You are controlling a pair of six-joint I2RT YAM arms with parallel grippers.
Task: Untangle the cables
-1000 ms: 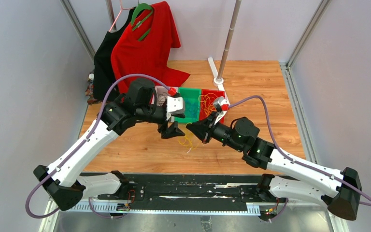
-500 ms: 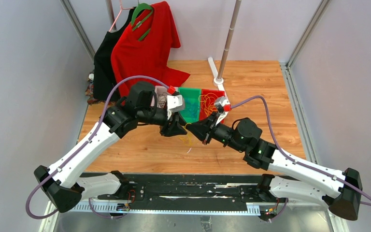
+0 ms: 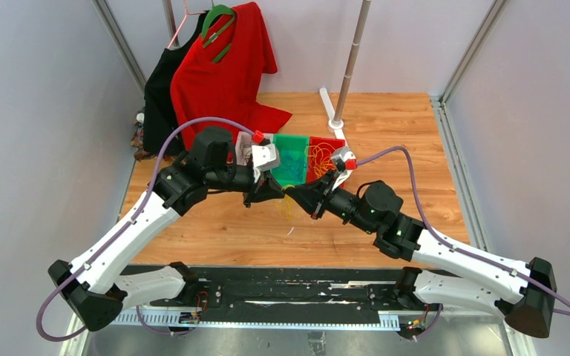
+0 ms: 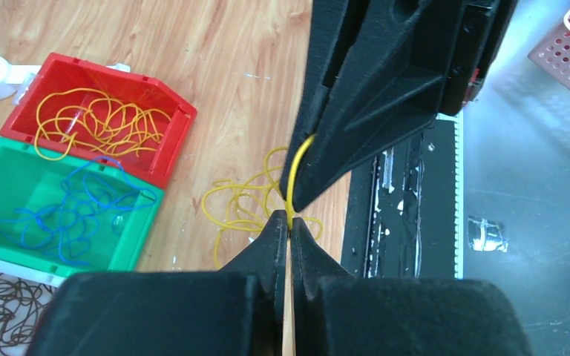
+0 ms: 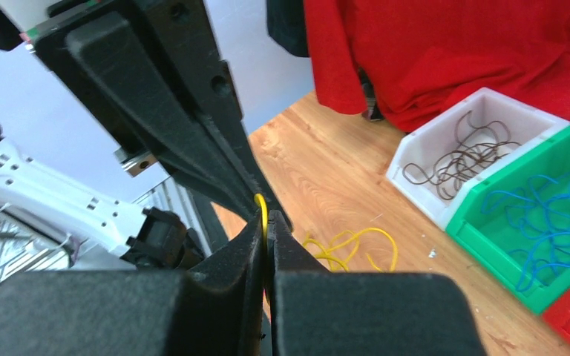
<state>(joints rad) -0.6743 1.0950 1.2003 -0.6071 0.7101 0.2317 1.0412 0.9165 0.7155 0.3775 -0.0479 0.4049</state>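
A yellow cable (image 4: 294, 174) bends in a short arc between my two grippers, which meet tip to tip above the table. My left gripper (image 4: 290, 221) is shut on the strand, and my right gripper (image 5: 265, 222) is shut on the same strand from the other side. The rest of that yellow bundle (image 5: 350, 248) lies in loose loops on the wood below them. From above, the left gripper (image 3: 280, 191) and right gripper (image 3: 291, 195) almost touch. More yellow cables (image 4: 96, 122) lie in a red bin (image 4: 165, 159), blue cables (image 4: 74, 211) in a green bin (image 4: 122, 252), and brown cables (image 5: 456, 159) in a white bin (image 5: 415, 194).
The three bins stand in a row just behind the grippers. A red shirt (image 3: 226, 74) and a black garment (image 3: 159, 96) hang at the back left. A pole on a white stand (image 3: 349, 67) rises at the back. A black rail (image 3: 282, 293) runs along the near edge.
My left gripper has closed from open onto the yellow cable. The right gripper stays shut.
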